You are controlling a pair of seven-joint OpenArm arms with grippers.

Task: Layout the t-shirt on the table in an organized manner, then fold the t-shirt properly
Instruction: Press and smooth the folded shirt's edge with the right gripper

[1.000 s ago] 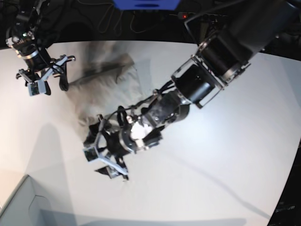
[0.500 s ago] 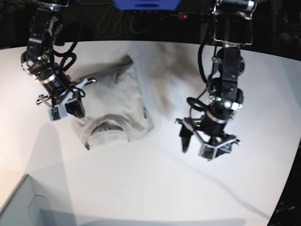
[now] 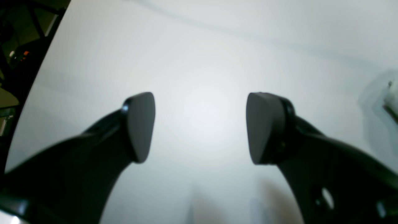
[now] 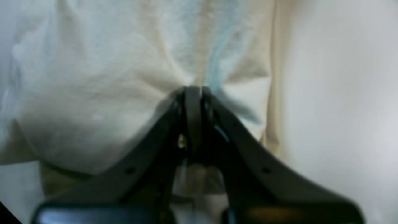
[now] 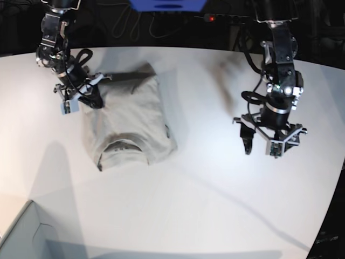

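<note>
The light beige t-shirt (image 5: 129, 121) lies folded into a compact rectangle left of centre on the white table (image 5: 215, 205), collar toward the front. My right gripper (image 5: 92, 100) sits at its far-left corner. In the right wrist view the right gripper (image 4: 192, 91) is shut on a pinch of the t-shirt (image 4: 102, 77), with creases running into the fingertips. My left gripper (image 5: 268, 141) hovers over bare table at the right, well apart from the shirt. In the left wrist view the left gripper (image 3: 200, 127) stands open, with nothing between its pads (image 3: 140, 127).
A grey box corner (image 5: 21, 237) sits at the front left. A blue object (image 5: 167, 4) and cables lie beyond the table's dark curved far edge. Shadows fall across the front of the table.
The left arm has swung off the shirt to the right side of the table, still open. The right gripper has come onto the shirt's far-left corner and shut on the cloth.
</note>
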